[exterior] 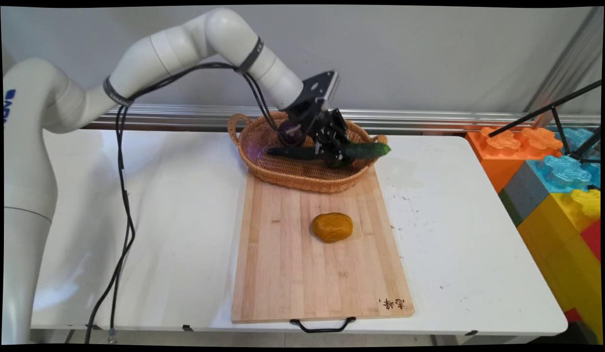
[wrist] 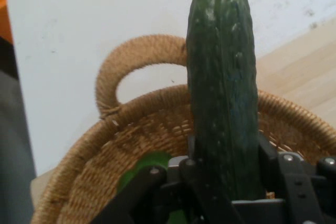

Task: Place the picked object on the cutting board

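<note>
Crosswise between the clamped fingers [wrist: 197, 182], a cucumber [wrist: 223, 87], over the basket [wrist: 142, 108].

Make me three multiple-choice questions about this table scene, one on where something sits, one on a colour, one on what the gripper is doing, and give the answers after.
1. Where does the orange-brown lump lie?
A. In the basket
B. On the cutting board
C. On the bare table

2. What colour is the thing in the gripper?
A. Dark green
B. Red
C. White

3. What state is the gripper in?
A. Open above the board
B. Shut on nothing
C. Shut on the cucumber

Answers:
1 B: it rests mid cutting board.
2 A: the cucumber is dark green.
3 C: its fingers clamp the cucumber over the wicker basket.
</note>
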You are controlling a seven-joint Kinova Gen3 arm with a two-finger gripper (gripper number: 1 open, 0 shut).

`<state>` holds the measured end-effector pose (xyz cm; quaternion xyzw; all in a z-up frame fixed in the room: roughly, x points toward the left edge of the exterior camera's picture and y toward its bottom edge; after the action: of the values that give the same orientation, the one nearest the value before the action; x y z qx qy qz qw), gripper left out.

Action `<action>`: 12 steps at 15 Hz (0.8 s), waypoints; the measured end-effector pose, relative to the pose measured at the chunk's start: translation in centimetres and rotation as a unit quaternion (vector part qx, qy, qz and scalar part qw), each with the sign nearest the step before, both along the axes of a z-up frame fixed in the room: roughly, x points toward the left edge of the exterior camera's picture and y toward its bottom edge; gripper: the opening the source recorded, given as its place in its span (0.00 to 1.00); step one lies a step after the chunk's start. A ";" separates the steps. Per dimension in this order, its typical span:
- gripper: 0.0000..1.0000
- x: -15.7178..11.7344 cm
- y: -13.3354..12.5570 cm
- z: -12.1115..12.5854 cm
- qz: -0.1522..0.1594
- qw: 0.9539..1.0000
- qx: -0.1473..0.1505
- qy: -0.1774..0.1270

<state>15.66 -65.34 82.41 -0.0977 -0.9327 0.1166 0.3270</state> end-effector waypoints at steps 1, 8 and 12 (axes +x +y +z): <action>0.00 0.2 0.1 1.0 0.007 1.000 -0.001 0.004; 0.00 -0.5 2.5 8.0 0.015 1.000 -0.017 0.022; 0.00 -2.3 5.6 11.3 0.020 0.999 -0.002 0.025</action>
<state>13.40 -59.71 93.71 -0.0768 -0.9256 0.1278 0.3479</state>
